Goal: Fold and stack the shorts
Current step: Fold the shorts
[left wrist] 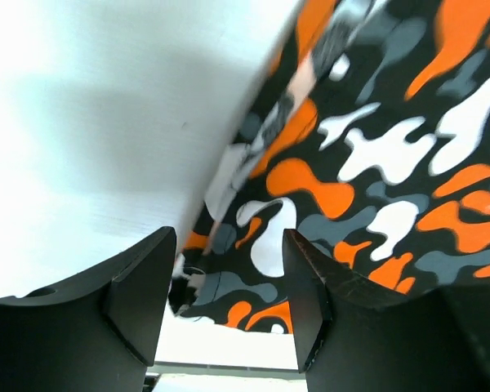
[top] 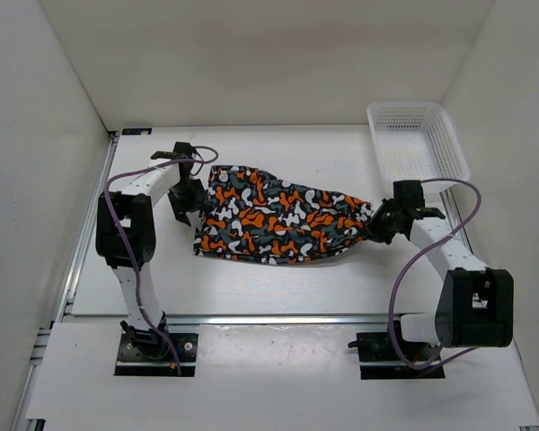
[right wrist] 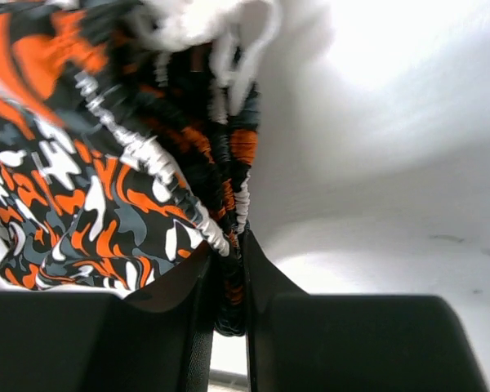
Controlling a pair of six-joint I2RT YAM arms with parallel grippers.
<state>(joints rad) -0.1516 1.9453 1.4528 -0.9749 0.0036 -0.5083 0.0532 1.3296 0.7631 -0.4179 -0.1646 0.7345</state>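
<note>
The right claw (right wrist: 227,269) is pinching the bunched elastic waistband of the shorts (right wrist: 82,163), its two black fingers (right wrist: 265,282) pressing together on the gathered cloth just below a white drawstring (right wrist: 229,33). Behind it, the right arm is bending in from its base at the near right, with the claw (top: 375,224) pointing left. Across the table (top: 251,287), the left claw (top: 181,208) is standing with its fingers (left wrist: 139,294) apart (nothing clamped). It is hanging over the cloth's left edge (left wrist: 229,220), the arm folding up and over from the near left. The shorts (top: 278,215) are lying in the middle of the table, their long axis running left to right. They are broad at the left end and narrowing to the pinched right end, near the white basket (top: 449,144).
</note>
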